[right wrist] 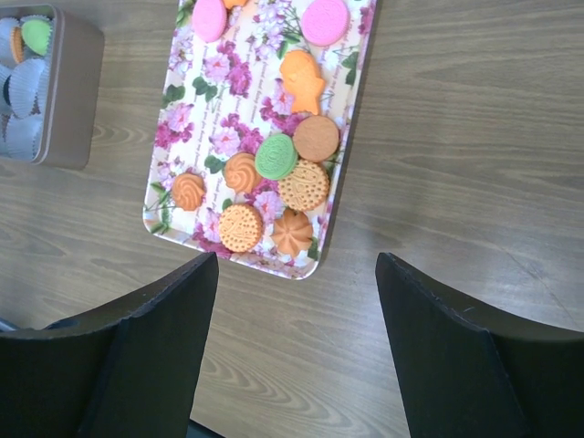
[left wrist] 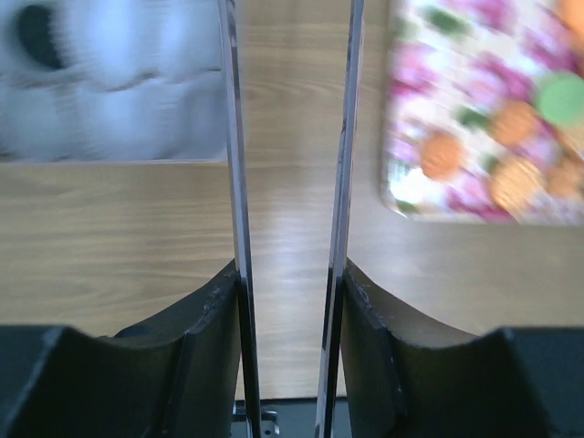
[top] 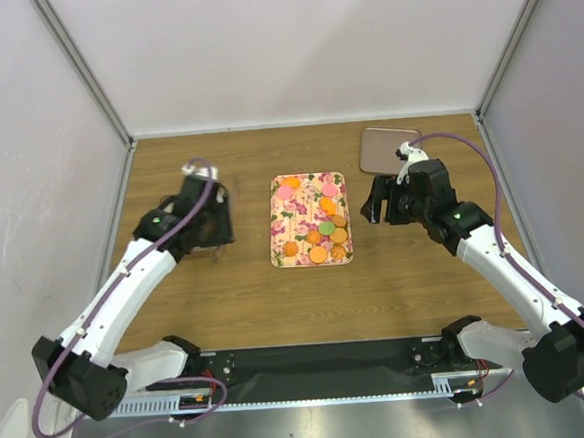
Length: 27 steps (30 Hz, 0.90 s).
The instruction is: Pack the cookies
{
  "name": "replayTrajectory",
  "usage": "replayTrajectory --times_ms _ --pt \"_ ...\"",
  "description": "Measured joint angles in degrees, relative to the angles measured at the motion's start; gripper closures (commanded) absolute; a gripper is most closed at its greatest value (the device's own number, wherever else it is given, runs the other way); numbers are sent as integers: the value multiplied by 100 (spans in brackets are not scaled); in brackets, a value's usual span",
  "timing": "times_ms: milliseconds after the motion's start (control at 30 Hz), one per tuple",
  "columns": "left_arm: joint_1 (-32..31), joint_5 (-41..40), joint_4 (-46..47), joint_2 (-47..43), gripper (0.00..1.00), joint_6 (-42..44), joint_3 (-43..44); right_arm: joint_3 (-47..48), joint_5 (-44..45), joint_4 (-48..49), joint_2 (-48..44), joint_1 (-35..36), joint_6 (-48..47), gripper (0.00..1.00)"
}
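The cookies (top: 323, 239) lie on a flowered tray (top: 303, 210) in the middle of the table: orange ones and a green one (top: 326, 228) at its near right, pink ones at the far end. The right wrist view shows them clearly (right wrist: 276, 156). A grey tin (right wrist: 73, 91) with white paper cups holds a green cookie (right wrist: 36, 35) and an orange one. My right gripper (right wrist: 297, 265) is open and empty, above the table by the tray's right edge (top: 379, 205). My left gripper (left wrist: 290, 182) hovers by the tin (left wrist: 109, 82), its thin blades apart with nothing between them.
A flat brown lid (top: 387, 147) lies at the far right behind my right gripper. White walls and metal posts close in the table on three sides. Bare wood lies between the tin and the tray (left wrist: 484, 109).
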Motion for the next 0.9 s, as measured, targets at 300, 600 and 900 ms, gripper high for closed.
replayTrajectory --times_ms 300,600,900 --pt "-2546 -114 116 1191 53 -428 343 2 262 -284 -66 0 52 24" --pt "-3403 -28 243 1644 52 -581 339 2 393 -463 -304 0 122 24" --pt "-3482 -260 210 1497 50 -835 9 2 433 -507 -339 50 205 24"
